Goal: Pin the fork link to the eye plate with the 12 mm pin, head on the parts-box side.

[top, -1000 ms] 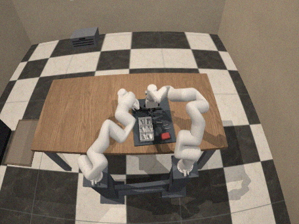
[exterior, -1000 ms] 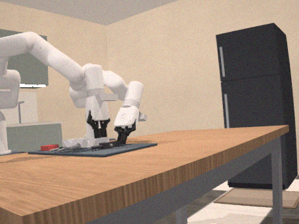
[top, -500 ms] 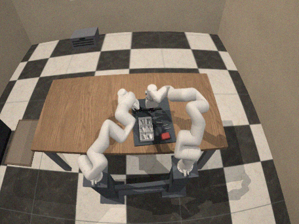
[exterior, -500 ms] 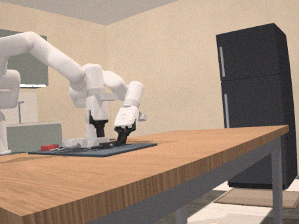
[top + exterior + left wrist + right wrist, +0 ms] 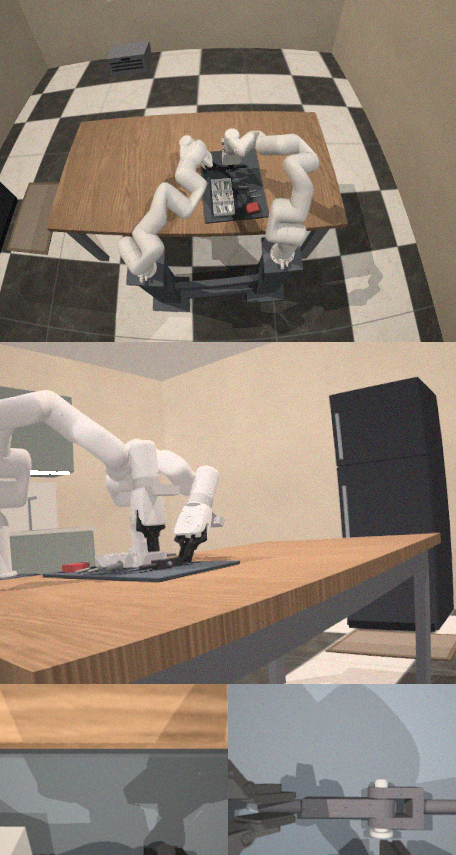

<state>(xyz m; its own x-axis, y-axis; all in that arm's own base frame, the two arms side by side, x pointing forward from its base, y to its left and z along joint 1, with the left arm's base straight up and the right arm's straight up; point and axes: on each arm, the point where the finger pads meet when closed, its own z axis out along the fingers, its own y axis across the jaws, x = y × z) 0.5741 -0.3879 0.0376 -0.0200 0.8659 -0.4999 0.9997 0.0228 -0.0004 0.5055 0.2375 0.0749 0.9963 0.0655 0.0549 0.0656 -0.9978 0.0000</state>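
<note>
The white pin [image 5: 381, 783] passes through both cheeks of the grey steel fork link [image 5: 418, 808] and the flat grey eye plate [image 5: 346, 808] between them. Its head, on the near side facing the pale compartmented parts box [image 5: 213, 200] [image 5: 106, 561], seems slightly proud, so seating is probably in hand. The next move likely calls for a straight push toward the far side.

The left hand [image 5: 208, 162] [image 5: 186, 558] [image 5: 284, 805], tilted, is clamped on the eye plate's stem at left. The right hand [image 5: 230, 164] [image 5: 154, 548] [image 5: 395, 848] points down just beside the head, fingers together, empty.
</note>
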